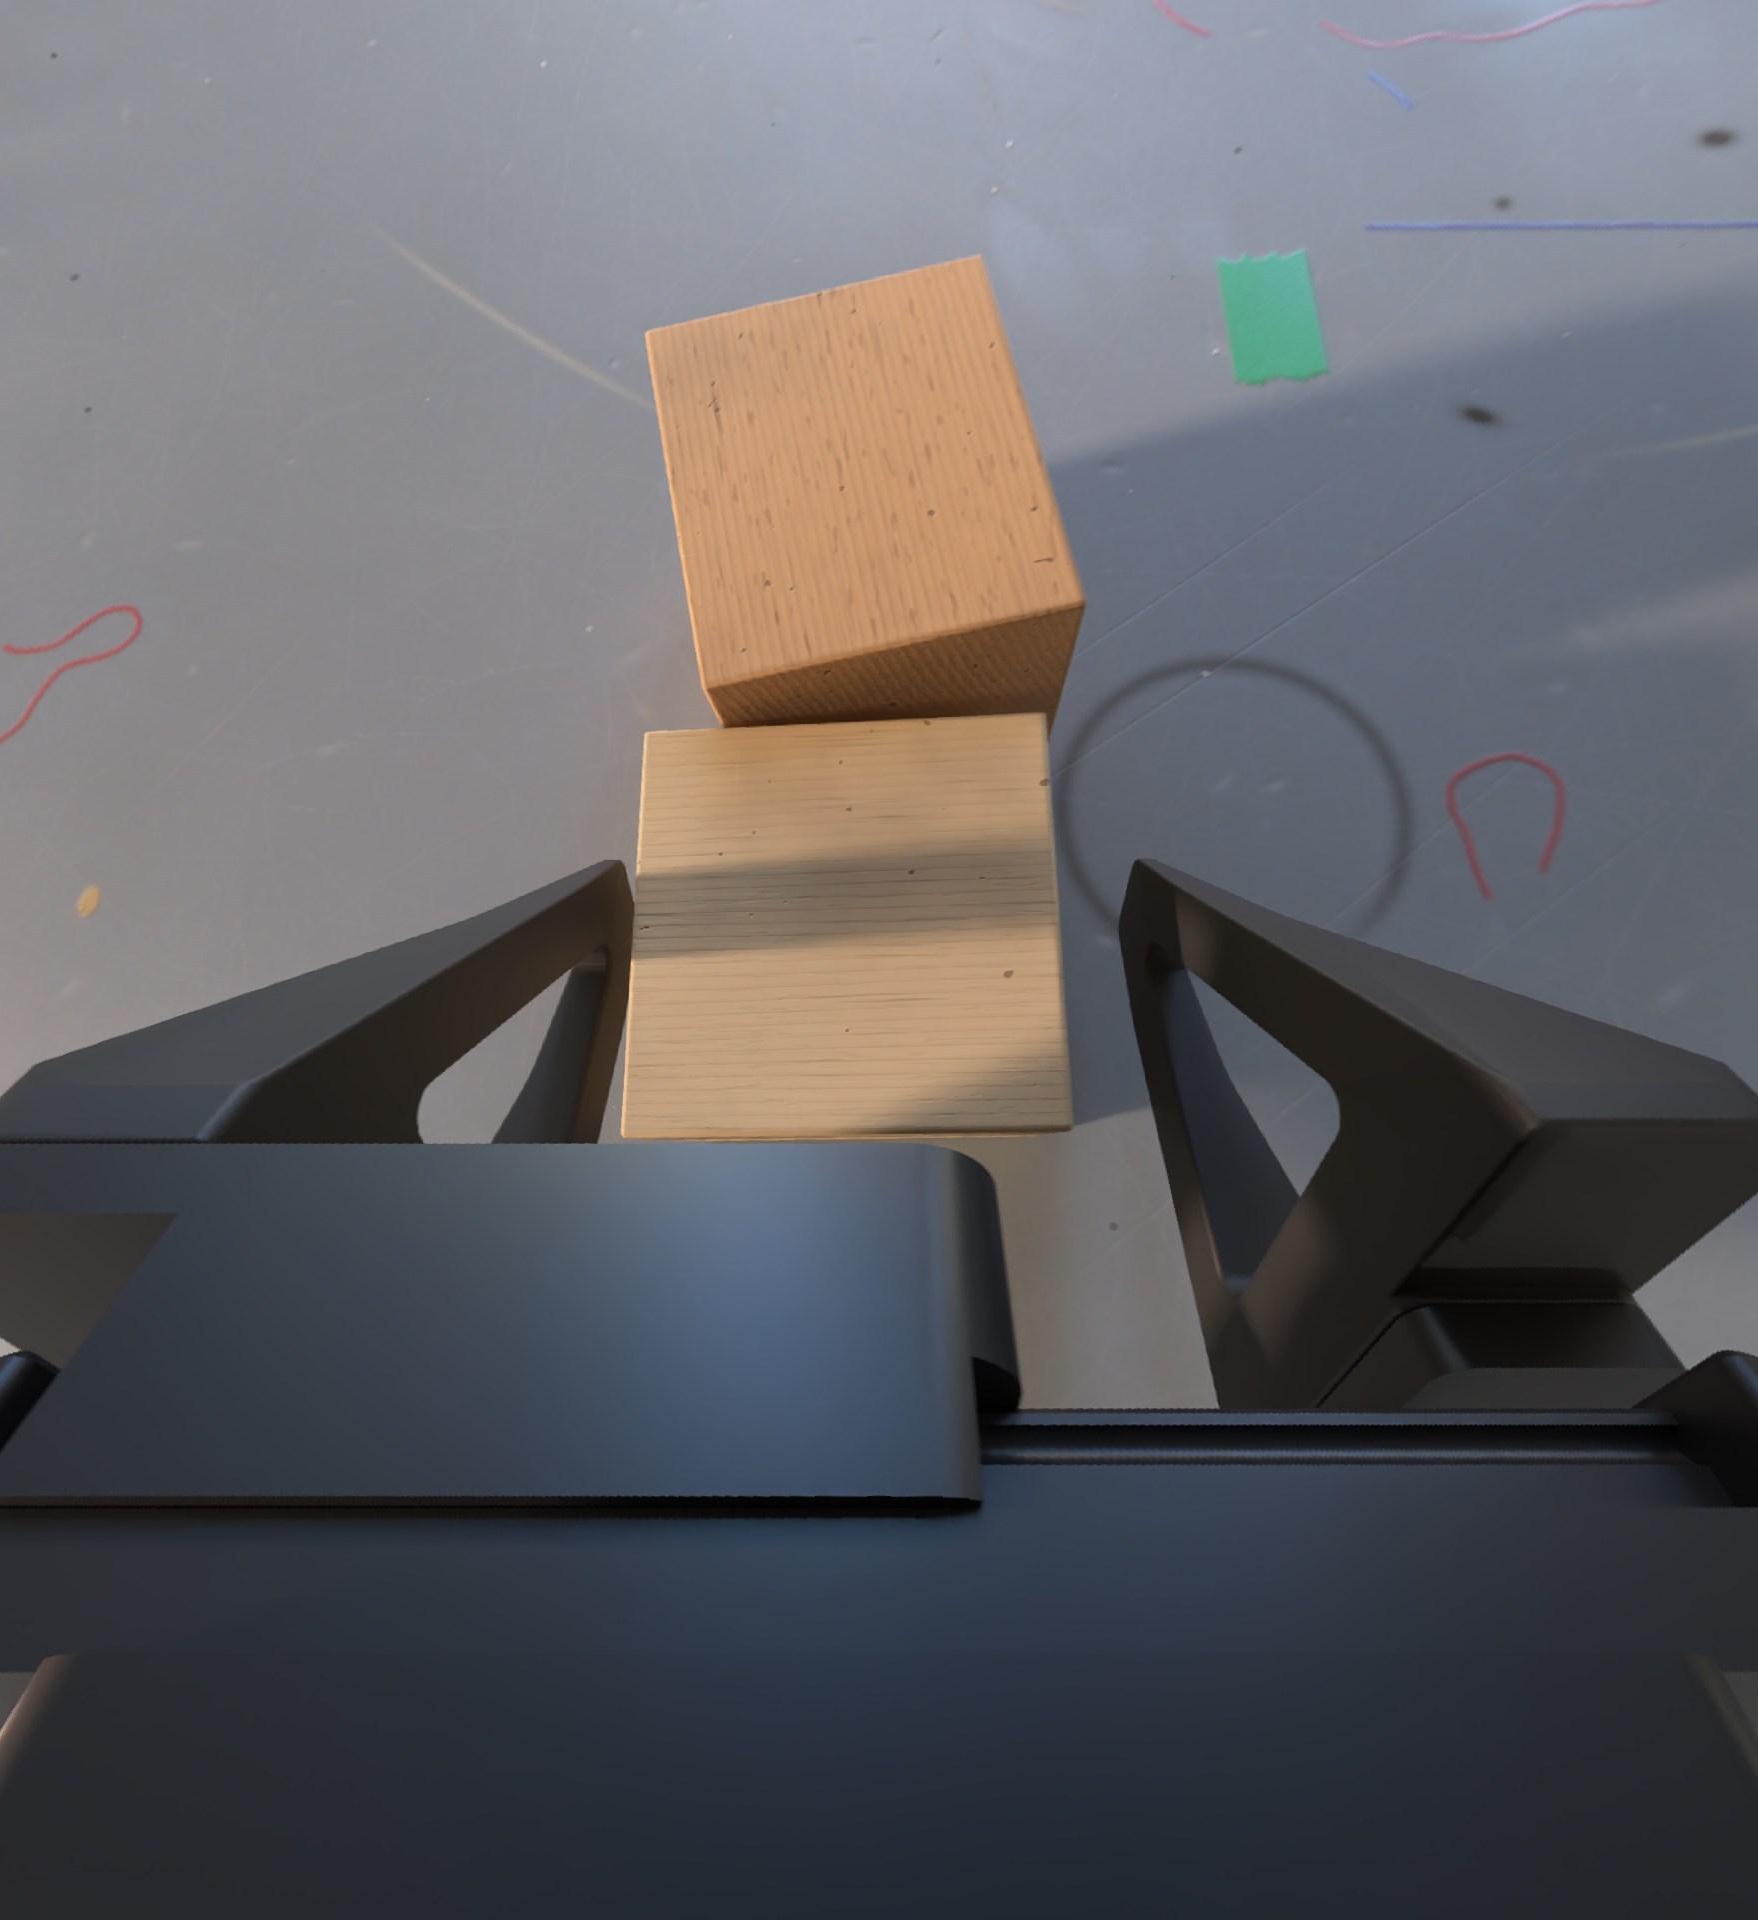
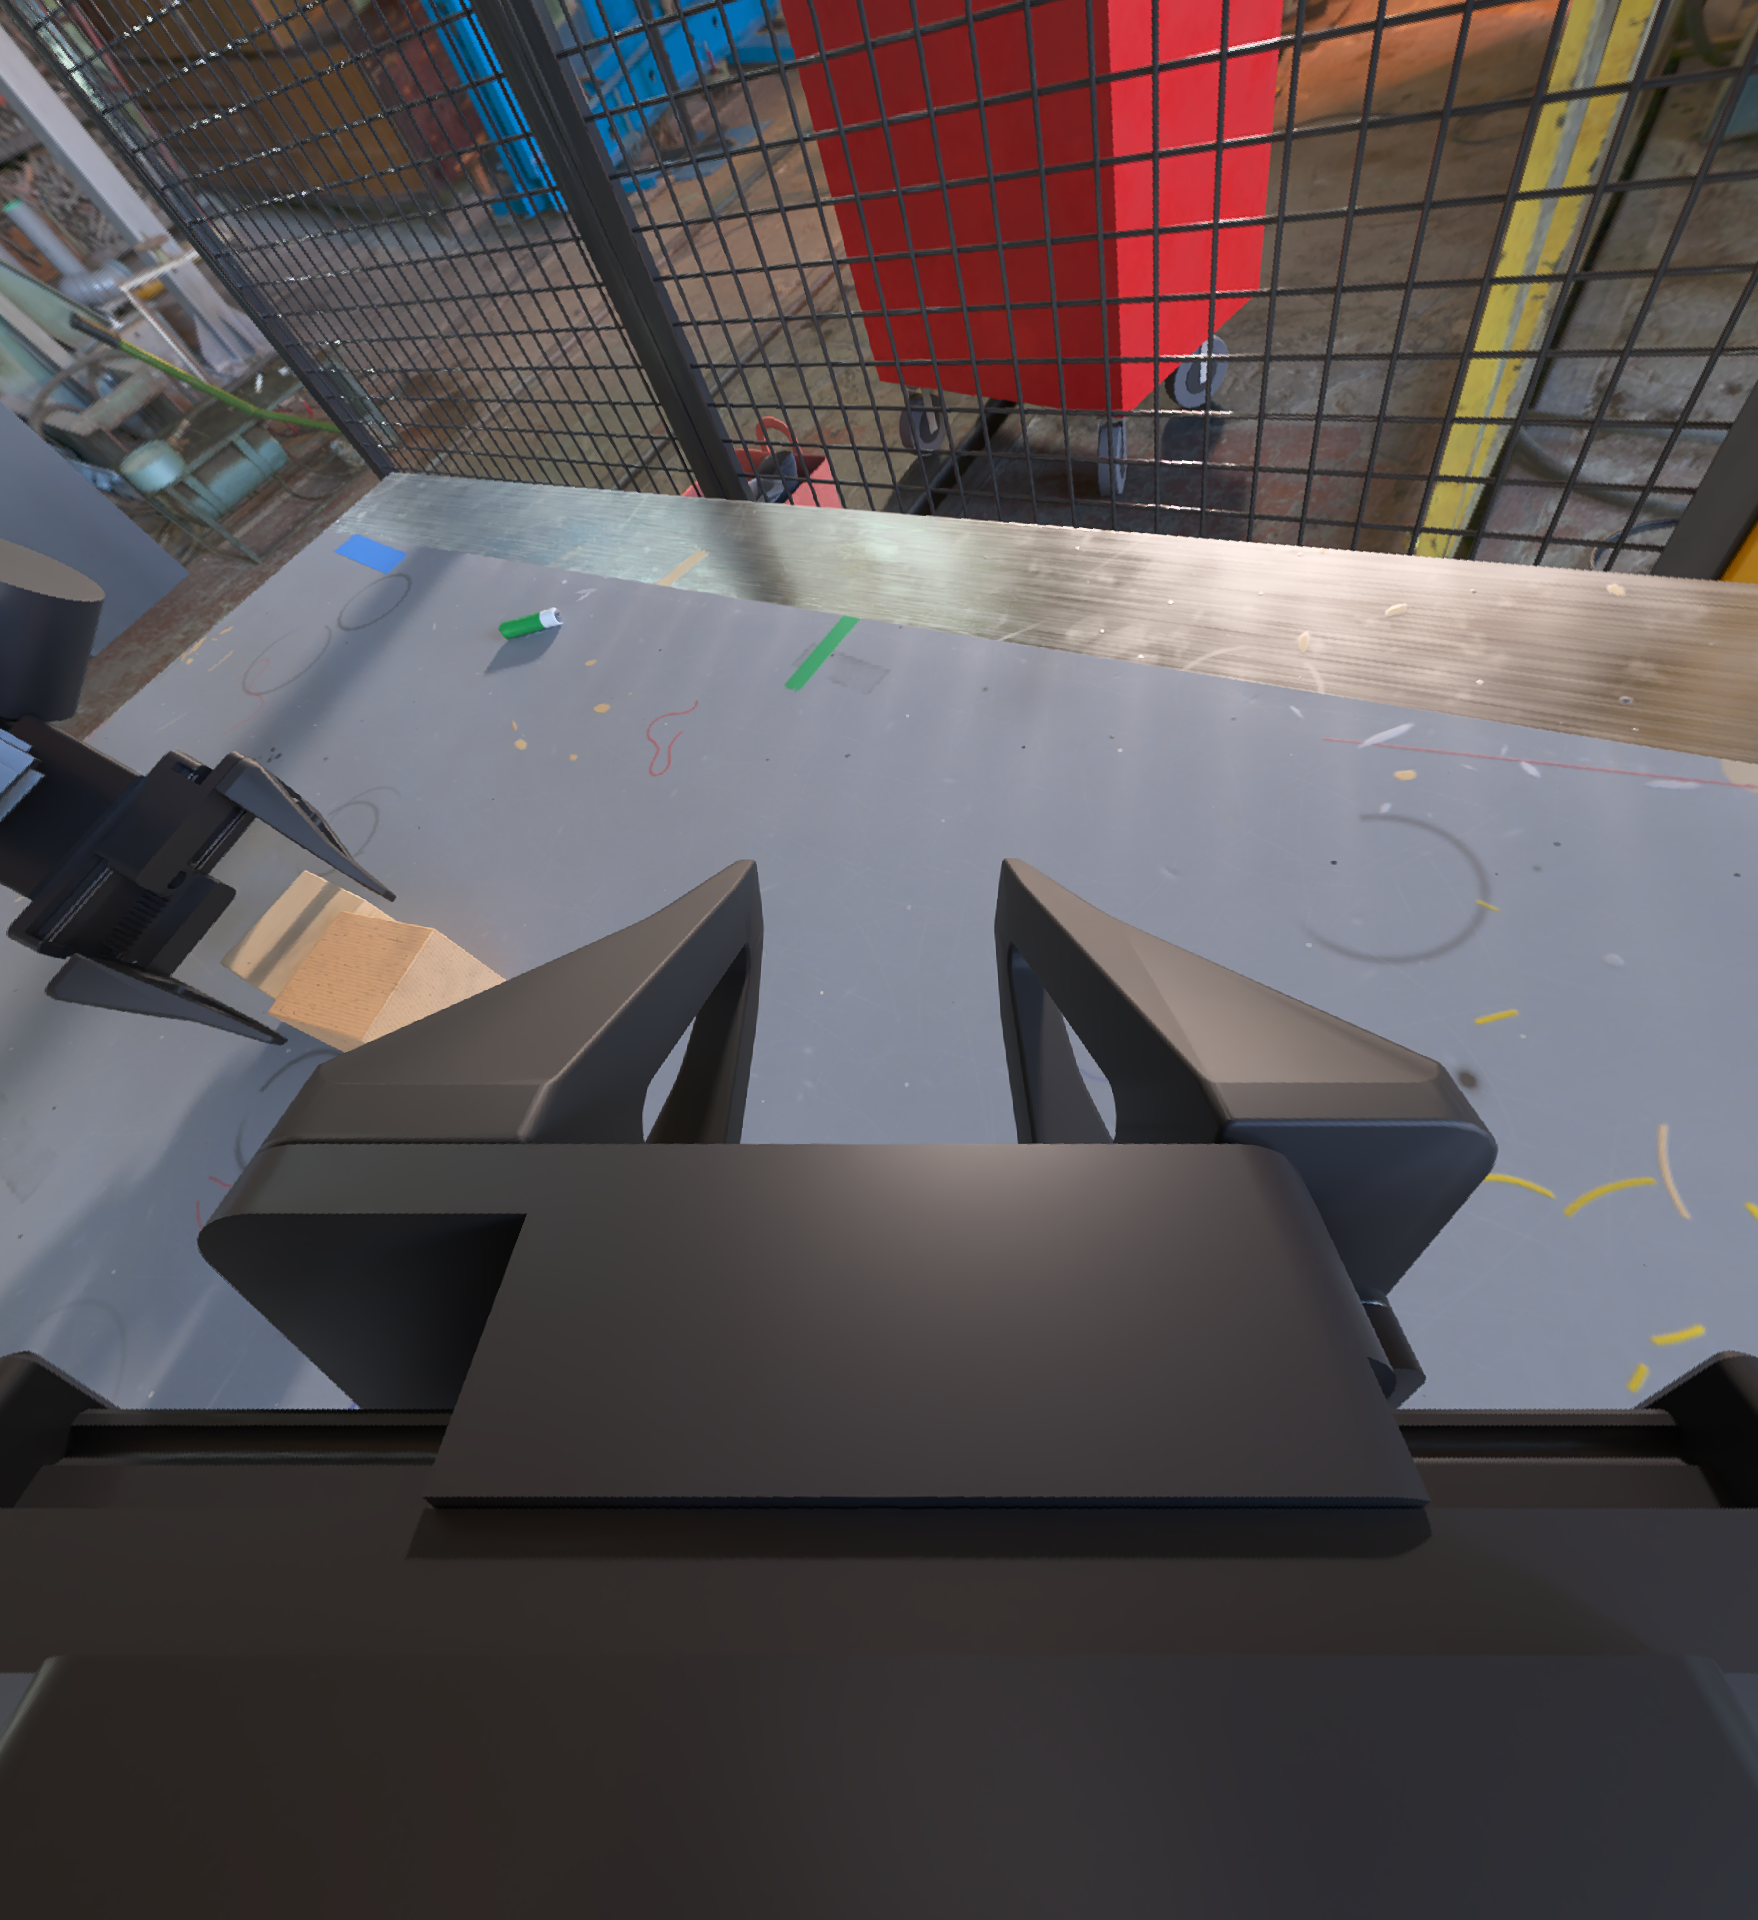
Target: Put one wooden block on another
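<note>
We see the left gripper (image 1: 875, 914) with its fingers spread apart around a pale wooden block (image 1: 844, 935), gripping nothing; a darker wooden block (image 1: 854, 488) lies tilted just beyond on the grey worktop (image 1: 283, 416). Our right gripper (image 2: 877, 894) hovers parted and empty, well apart.
</note>
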Available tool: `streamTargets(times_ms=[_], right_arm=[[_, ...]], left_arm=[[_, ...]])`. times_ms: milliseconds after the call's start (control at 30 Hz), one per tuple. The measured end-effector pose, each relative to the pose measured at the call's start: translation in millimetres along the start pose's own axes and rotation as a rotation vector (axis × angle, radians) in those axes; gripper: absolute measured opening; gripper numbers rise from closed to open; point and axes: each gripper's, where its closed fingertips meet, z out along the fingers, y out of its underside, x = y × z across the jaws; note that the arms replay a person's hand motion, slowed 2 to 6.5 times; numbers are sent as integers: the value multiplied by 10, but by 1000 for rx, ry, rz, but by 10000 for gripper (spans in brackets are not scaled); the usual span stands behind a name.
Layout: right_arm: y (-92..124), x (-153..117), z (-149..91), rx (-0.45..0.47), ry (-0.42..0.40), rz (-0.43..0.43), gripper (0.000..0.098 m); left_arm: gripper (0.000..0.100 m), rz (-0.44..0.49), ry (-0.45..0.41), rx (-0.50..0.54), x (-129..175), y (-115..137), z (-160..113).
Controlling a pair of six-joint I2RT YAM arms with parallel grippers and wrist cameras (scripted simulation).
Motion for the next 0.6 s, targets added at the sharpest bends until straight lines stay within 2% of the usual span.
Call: streamTargets(times_ms=[133,300,600], right_arm=[[28,16,4,-11,8,2,382],[36,27,4,-14,14,1,382],[57,37,13,-17,13,6,382]], left_arm=[[703,19,-27,-19,-53,25,20],[583,0,-6,-4,-22,18,29],[576,-31,1,0,4,66,-66]])
